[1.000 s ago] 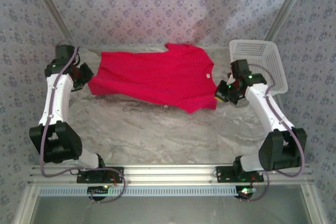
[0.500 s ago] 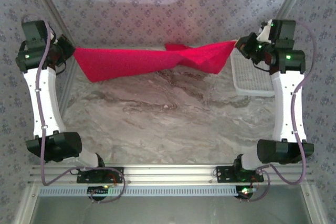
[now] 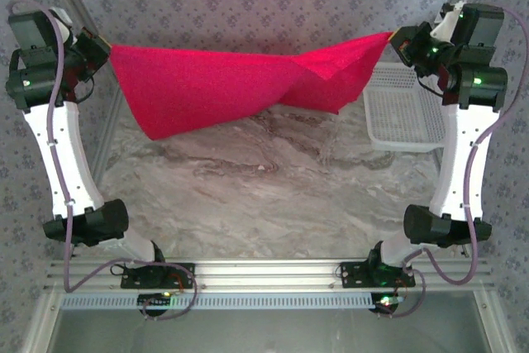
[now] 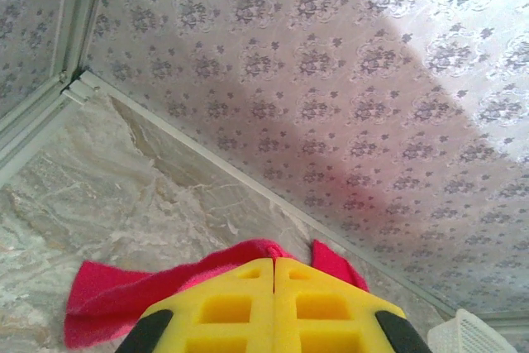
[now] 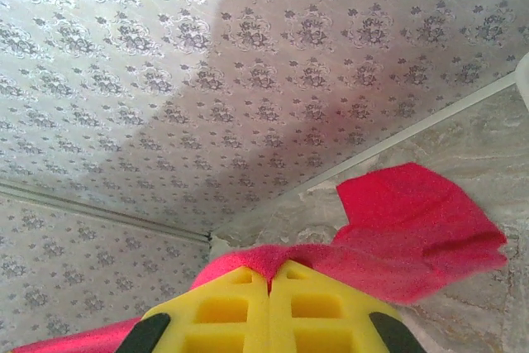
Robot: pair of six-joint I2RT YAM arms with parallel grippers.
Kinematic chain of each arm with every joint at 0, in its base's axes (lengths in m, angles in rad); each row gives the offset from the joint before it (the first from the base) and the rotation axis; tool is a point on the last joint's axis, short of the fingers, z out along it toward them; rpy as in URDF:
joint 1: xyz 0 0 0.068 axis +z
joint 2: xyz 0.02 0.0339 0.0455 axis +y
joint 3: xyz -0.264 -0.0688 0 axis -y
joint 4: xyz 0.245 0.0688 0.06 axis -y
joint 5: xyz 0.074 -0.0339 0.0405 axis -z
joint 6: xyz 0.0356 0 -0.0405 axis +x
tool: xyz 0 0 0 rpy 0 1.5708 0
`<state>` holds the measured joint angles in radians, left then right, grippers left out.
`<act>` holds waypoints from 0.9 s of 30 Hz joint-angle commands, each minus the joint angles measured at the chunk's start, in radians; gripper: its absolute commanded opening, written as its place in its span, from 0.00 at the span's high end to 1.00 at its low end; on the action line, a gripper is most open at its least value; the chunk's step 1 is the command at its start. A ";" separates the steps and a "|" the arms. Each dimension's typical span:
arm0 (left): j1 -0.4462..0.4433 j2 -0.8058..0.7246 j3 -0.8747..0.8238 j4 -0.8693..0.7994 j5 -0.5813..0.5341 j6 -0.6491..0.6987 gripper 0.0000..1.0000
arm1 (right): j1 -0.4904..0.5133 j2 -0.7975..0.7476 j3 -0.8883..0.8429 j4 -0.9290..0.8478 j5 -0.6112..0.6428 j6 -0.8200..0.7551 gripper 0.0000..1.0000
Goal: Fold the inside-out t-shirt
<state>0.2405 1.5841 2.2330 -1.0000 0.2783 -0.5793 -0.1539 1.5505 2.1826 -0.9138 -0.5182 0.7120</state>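
Observation:
The bright red inside-out t-shirt (image 3: 223,80) hangs in the air, stretched between both raised arms above the back of the marble table. My left gripper (image 3: 101,45) is shut on its left corner, and red cloth (image 4: 124,291) bulges out past the yellow fingertips (image 4: 248,274). At the upper right my right gripper (image 3: 395,37) is shut on the other corner, with cloth (image 5: 397,237) pinched between its yellow fingertips (image 5: 293,279). The shirt sags and twists in the middle, its lower left edge hanging lowest.
A white plastic basket (image 3: 405,117) stands at the back right of the table (image 3: 264,196), below the right arm; its corner (image 4: 475,332) shows in the left wrist view. Patterned walls close in the back and sides.
Both arms have lifted the shirt off the table and raised it high, pulling it taut between them. The basket stands uncovered below the right arm.

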 commanded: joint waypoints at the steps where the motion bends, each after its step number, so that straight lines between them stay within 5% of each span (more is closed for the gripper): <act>1: 0.008 -0.002 0.038 0.018 0.024 -0.021 1.00 | -0.021 -0.005 0.021 0.035 -0.024 0.021 1.00; 15: 0.013 -0.037 0.204 0.030 0.053 -0.061 1.00 | -0.044 -0.076 0.054 0.124 -0.058 0.047 1.00; 27: 0.026 -0.319 0.260 0.147 -0.164 -0.020 1.00 | -0.098 -0.308 0.226 0.091 0.038 -0.074 1.00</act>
<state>0.2565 1.3056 2.4691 -0.9340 0.1947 -0.6327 -0.2428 1.2610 2.3409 -0.8272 -0.5343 0.6926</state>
